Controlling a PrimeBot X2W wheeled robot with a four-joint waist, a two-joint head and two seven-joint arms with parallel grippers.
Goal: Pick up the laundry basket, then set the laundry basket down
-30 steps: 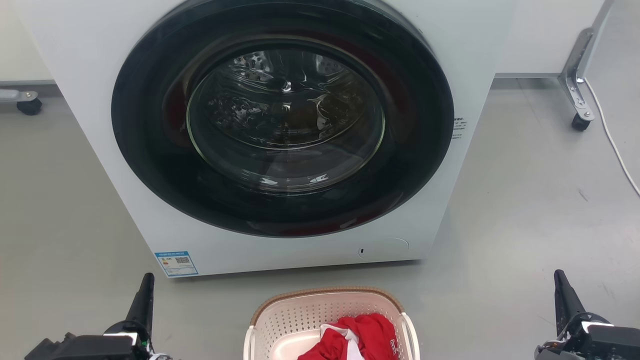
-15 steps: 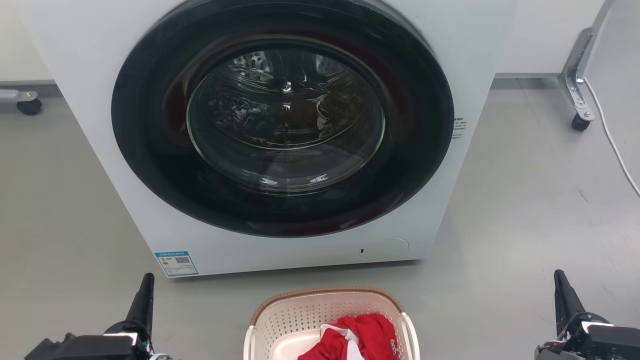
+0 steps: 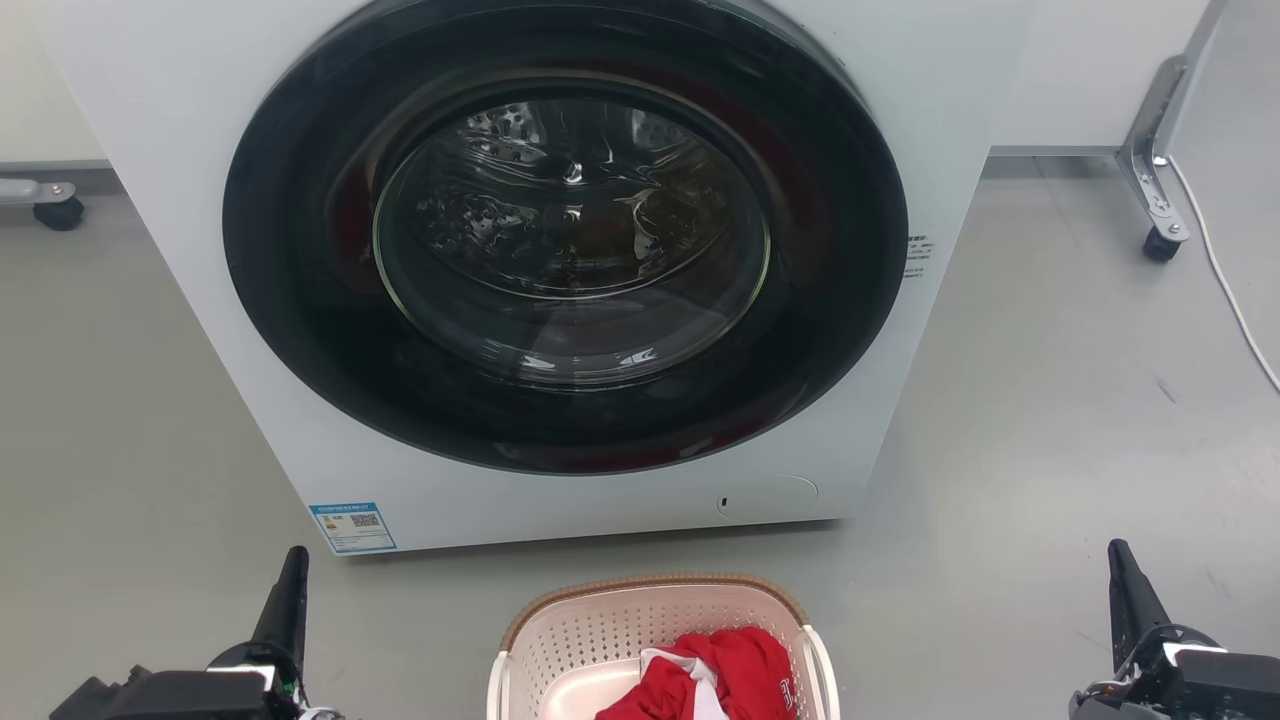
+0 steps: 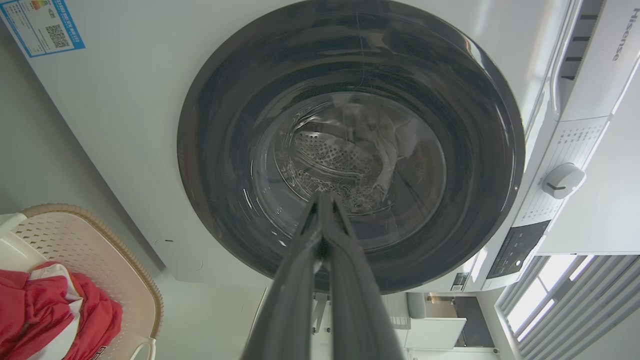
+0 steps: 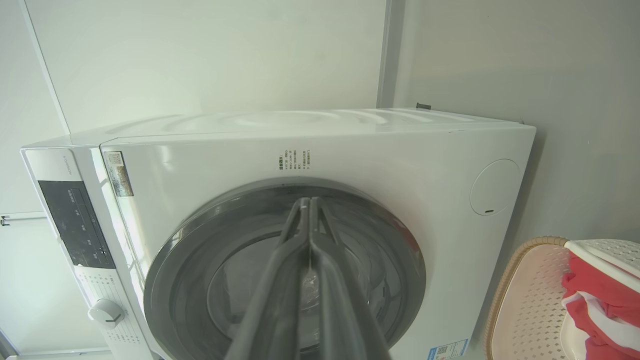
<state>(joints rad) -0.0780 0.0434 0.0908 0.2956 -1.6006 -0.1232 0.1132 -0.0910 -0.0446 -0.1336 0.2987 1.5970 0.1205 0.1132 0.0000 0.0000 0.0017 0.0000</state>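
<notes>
1. Sitting on the grey floor (image 3: 1050, 420) at the bottom centre of the head view, the laundry basket (image 3: 600, 632) is a cream plastic tub with perforated walls, a brown woven-look rim and white side handles; the frame edge cuts off its near part
2. A red garment (image 3: 735, 668) with white trim lies crumpled inside the basket, toward its right side
3. Just beyond the basket stands a white front-loading washer (image 3: 560, 510); a steel drum shows through its round dark door (image 3: 570, 240), and a blue label (image 3: 352, 527) sits at its lower left corner
4. The left end effector (image 3: 296, 555) is at the lower left, well apart from the basket, pointing up the view; its wrist camera shows the two dark fingers together, tips meeting
5. The right end effector (image 3: 1117, 550) is at the lower right, also well apart from the basket; its wrist camera shows its fingers together too, aimed toward the washer door
6. At the upper right, a metal leg on a caster (image 3: 1160, 240) stands on the floor beside a white cable (image 3: 1225, 280)
</notes>
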